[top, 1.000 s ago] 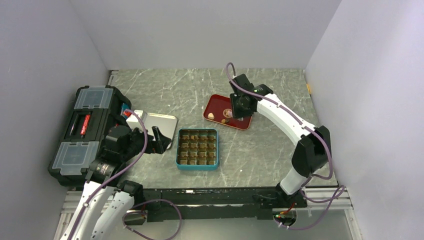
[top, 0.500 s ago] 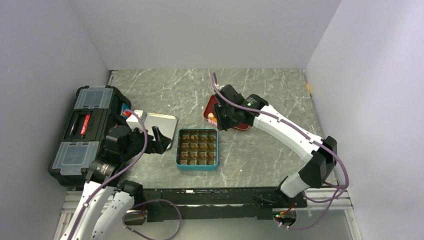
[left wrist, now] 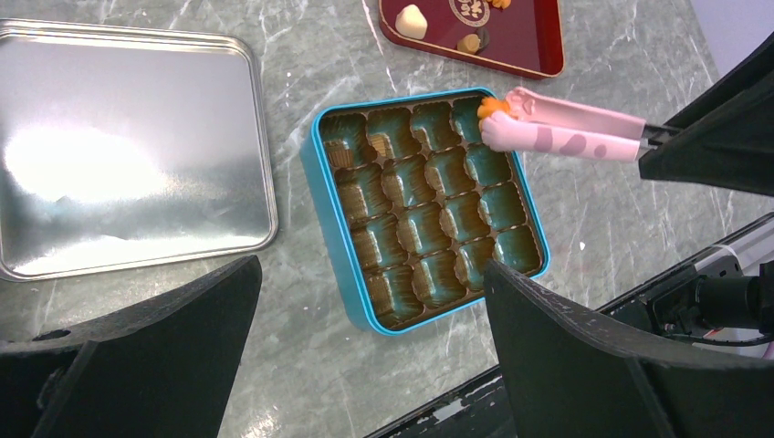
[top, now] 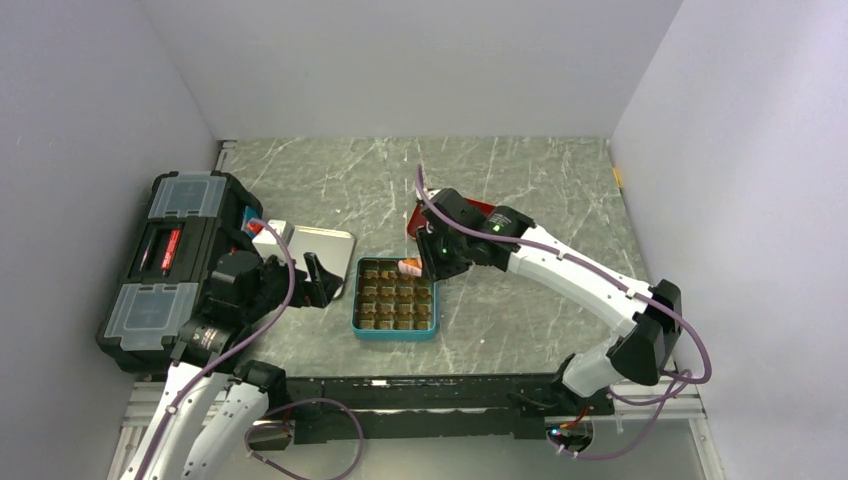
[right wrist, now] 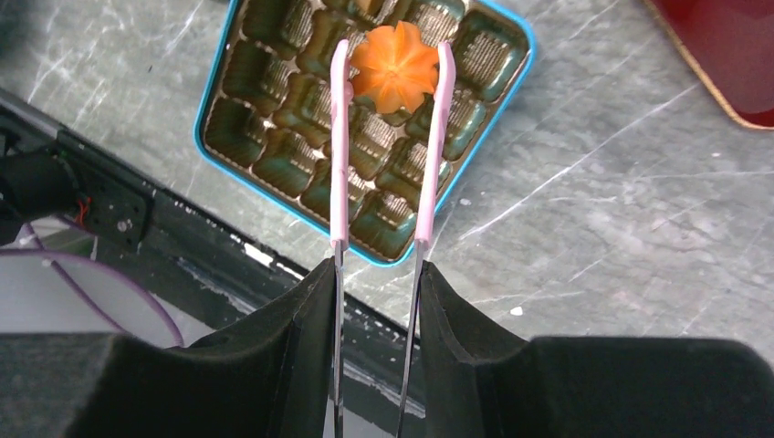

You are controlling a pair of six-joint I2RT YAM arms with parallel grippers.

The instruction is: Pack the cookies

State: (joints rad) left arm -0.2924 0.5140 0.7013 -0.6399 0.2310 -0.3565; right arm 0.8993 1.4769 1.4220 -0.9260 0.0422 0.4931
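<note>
An orange flower cookie point(right wrist: 395, 78) is pinched in the tips of the pink tongs point(right wrist: 429, 155), above the teal tin's point(top: 394, 335) upper right corner. The right gripper point(right wrist: 376, 301) clamps the tongs' handles. In the overhead view's lower left, the left gripper point(left wrist: 370, 269) gapes wide, empty.

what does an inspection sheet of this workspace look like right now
surface: grey marbled table, white veins
job's things: orange flower cookie pinched in pink tongs above open teal tin; cream lump and brown piece on red tray
clutter: silver tin lid, black toolbox at left
pincers: left pincer open, empty; right pincer shut on the tongs
cables: purple cables run along both arms
surroundings: plain pale walls
</note>
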